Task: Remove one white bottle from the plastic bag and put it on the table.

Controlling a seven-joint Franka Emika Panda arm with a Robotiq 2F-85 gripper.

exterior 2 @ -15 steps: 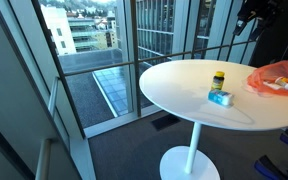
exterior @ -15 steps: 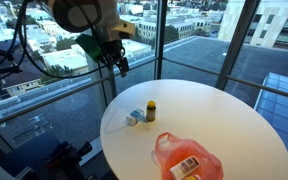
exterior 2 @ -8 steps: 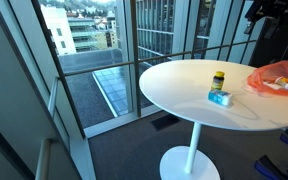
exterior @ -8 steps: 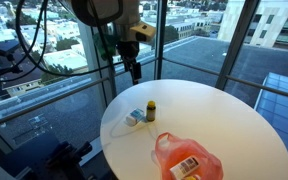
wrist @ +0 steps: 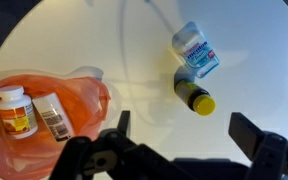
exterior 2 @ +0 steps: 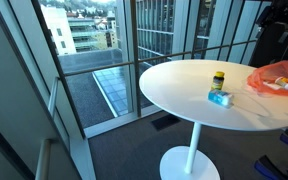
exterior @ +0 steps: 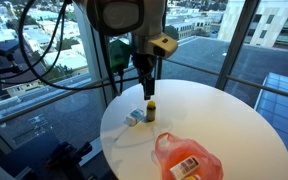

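Note:
An orange see-through plastic bag lies on the round white table, near its edge; it also shows in the other exterior view. In the wrist view the bag holds two white bottles, only one with an orange label, one beside the other. My gripper hangs open and empty above the table, to one side of the yellow-capped bottle. In the wrist view its fingers are spread wide, with the bag off to one side.
A dark bottle with a yellow cap stands upright next to a white-and-blue bottle lying on its side. Glass walls and a railing surround the table; the floor continues past the table edge.
The arm has swung from beyond the table's edge to over the table, now to one side of the yellow-capped bottle. The gripper stays open. The bag and bottles have not moved.

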